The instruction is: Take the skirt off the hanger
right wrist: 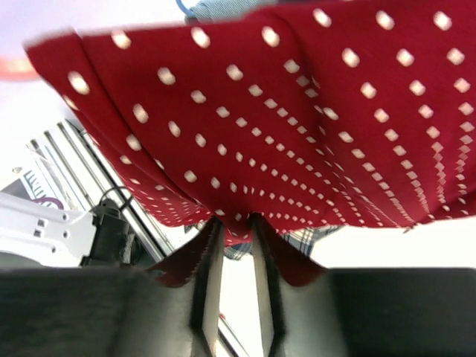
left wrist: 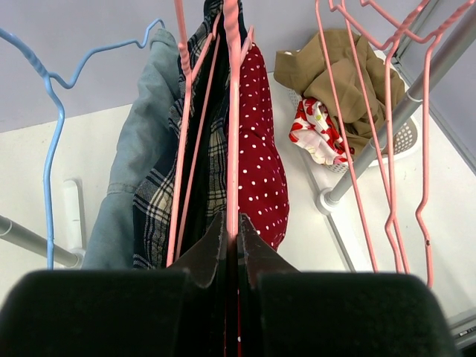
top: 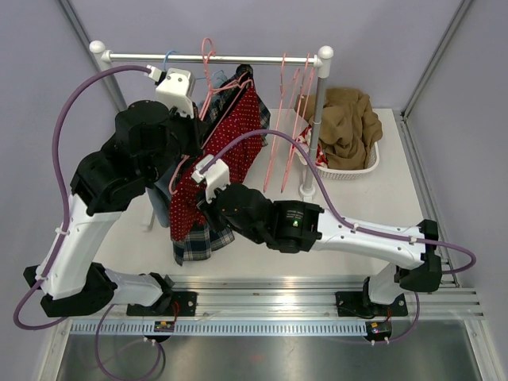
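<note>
Hanging on pink hanger [left wrist: 233, 111] from rail [top: 246, 57] along far edge of desk: red dotted skirt [top: 238, 135], fabric draped toward near left. Plaid garment [top: 198, 242] just beside it. Jaws of left gripper [left wrist: 231, 223] together, clamped on hanger wire. Jaws of right gripper [right wrist: 235, 223] closing on skirt hem, left of desk centre. Basket [top: 353, 173] of clothes at far right corner.

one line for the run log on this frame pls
left end effector: shut on pink hanger | right end effector: closing on red polka-dot skirt hem | skirt: not yet off hanger
</note>
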Controlling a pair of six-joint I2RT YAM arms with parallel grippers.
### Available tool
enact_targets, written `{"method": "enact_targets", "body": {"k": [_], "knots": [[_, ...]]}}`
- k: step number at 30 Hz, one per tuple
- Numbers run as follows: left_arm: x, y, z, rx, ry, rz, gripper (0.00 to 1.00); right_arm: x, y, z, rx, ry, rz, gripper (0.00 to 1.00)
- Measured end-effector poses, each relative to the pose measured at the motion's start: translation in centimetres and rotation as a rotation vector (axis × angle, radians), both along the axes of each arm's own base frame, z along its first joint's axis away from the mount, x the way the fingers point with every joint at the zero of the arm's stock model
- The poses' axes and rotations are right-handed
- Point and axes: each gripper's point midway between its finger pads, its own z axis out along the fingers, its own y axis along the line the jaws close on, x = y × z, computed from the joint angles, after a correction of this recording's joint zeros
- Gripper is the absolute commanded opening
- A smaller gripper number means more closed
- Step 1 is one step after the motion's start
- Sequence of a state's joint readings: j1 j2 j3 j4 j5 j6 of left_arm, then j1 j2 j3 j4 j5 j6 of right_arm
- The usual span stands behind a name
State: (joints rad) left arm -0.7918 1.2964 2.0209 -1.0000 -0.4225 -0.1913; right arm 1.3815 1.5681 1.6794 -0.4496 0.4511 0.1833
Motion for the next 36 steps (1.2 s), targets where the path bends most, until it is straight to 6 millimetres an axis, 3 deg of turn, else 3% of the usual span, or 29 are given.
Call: {"method": "enact_targets", "body": {"k": [1,4,14,16,22,25,30,36], "knots": [[0.0,0.0,-0.1,0.001,0.001,0.000,0.00,0.1,0.4,0.0,0.003,-0.002,0.002,0.14],[0.1,-0.1,-0.3,0.001,0.001,0.000,0.00,-0.1,1.2,-0.2,0.008,-0.001,0.019,0.00],[0.1,0.1,-0.3,0.001,-0.004,0.005,0.00,-1.4,1.2,-0.3,0.027,0.010,0.052,0.00],[0.3,0.3,-0.4,0.006,-0.005,0.010,0.00,-2.9,0.4,-0.3,0.013,0.001,0.055,0.00],[1.1,0.3,-1.0,0.039,0.007,0.023,0.00,-10.9,-1.2,0.5,0.004,-0.020,0.107,0.00],[1.7,0.0,-1.3,0.055,0.016,0.023,0.00,-13.4,-3.3,-0.6,0.004,0.001,0.100,0.00],[2.6,-0.4,-0.1,0.070,-0.007,0.026,0.00,-14.8,-6.2,-2.6,-0.023,0.025,0.038,0.00],[4.3,1.1,3.2,0.078,-0.079,0.093,0.00,-16.4,-7.2,-4.2,-0.080,-0.002,0.014,0.00]]}}
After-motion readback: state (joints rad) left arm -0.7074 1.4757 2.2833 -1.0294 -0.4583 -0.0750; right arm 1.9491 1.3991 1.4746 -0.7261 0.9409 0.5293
